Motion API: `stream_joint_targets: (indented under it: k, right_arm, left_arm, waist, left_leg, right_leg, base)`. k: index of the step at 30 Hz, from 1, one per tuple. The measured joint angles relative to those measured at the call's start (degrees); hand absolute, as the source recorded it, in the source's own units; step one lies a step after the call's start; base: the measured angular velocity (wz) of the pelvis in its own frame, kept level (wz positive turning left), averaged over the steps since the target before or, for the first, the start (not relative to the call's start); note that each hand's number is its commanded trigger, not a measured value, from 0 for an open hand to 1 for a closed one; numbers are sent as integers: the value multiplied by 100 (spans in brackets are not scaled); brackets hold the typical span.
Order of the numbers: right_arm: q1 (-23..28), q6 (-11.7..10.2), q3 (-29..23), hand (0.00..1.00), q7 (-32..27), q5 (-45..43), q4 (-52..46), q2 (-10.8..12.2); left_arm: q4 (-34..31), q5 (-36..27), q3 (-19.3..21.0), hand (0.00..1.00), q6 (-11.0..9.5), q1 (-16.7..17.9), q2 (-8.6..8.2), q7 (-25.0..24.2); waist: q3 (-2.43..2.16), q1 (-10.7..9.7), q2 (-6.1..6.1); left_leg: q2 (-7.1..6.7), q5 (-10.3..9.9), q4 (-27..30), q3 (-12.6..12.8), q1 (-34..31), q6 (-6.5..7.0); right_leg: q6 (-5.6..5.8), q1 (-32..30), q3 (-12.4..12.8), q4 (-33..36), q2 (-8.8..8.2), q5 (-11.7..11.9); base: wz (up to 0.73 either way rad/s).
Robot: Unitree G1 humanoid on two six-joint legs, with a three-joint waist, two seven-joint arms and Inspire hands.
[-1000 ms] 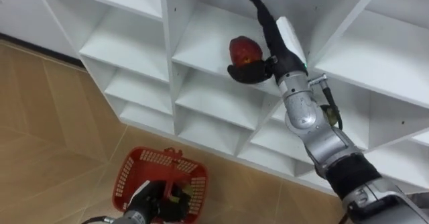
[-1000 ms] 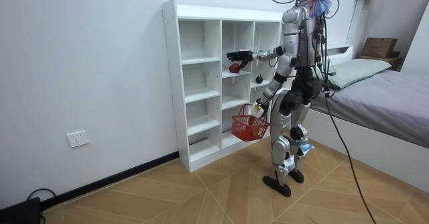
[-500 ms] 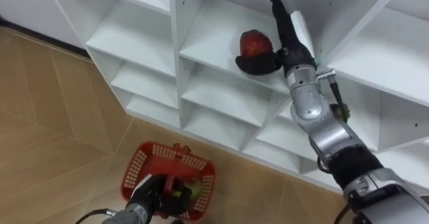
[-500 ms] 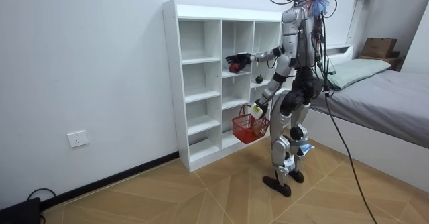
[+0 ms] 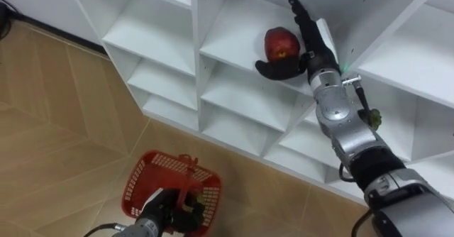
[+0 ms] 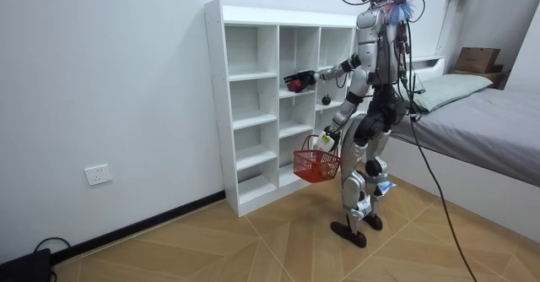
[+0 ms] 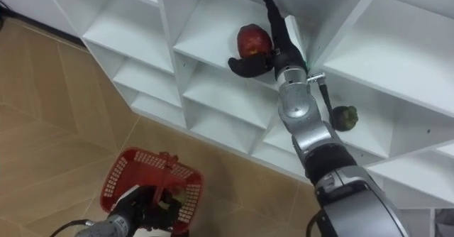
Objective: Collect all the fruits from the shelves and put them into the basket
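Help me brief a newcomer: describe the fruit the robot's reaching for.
On the white closet's middle column, upper shelf, the right hand reaches a fruit. It is round and red, unlike the small dark fruit in the next column.

red fruit (image 5: pixel 281 43), red basket (image 5: pixel 139 187), white closet (image 5: pixel 170 32)

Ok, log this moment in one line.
right hand: open around red apple on shelf | left hand: shut on red basket | dark fruit: right-hand compartment

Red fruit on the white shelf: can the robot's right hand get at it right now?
Probably yes: the right hand is inside that open compartment, fingers straight beside the red fruit, with nothing between them.
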Motion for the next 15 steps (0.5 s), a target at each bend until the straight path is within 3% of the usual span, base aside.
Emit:
stream_joint_targets:
  k: [8,9,10,12,15]
  right_arm:
    - [-46,-29,0,0,74,52,122,-15]
    - [-48,-25,-1,30,79,52,127,-17]
    - [-77,-29,-2,45,109,53,192,-17]
    - [-167,-40,-2,100,147,52,345,-26]
    - [-214,-41,-20,100,167,51,489,-58]
  left_arm:
    - [1,-1,-48,100,8,-64,3,0]
    - [0,0,-78,100,9,-66,9,0]
    - [0,14,-122,100,12,-65,14,0]
    - [0,17,-128,100,16,-64,9,-4]
    - [-1,16,-127,100,16,-73,10,-7]
  waist:
    - [-5,3,-5]
    - [-5,5,-6]
    - [-5,13,-5]
    - [-6,19,-6]
    - [-7,80,-9]
  left_leg:
    - [-5,34,-2,1,13,1]
    - [-5,35,-1,1,13,1]
    - [-5,36,2,9,16,1]
    - [-5,41,2,17,25,3]
    - [-5,50,1,24,43,8]
  right_leg:
    - [0,-2,-23,21,-14,0]
    - [0,-1,-23,23,-15,0]
    - [0,-1,-23,32,-17,0]
    - [0,-1,-24,54,-24,0]
    - [0,-2,-33,101,-38,0]
  base:
    - [0]
    - [0]
    - [0]
    - [0]
    - [0]
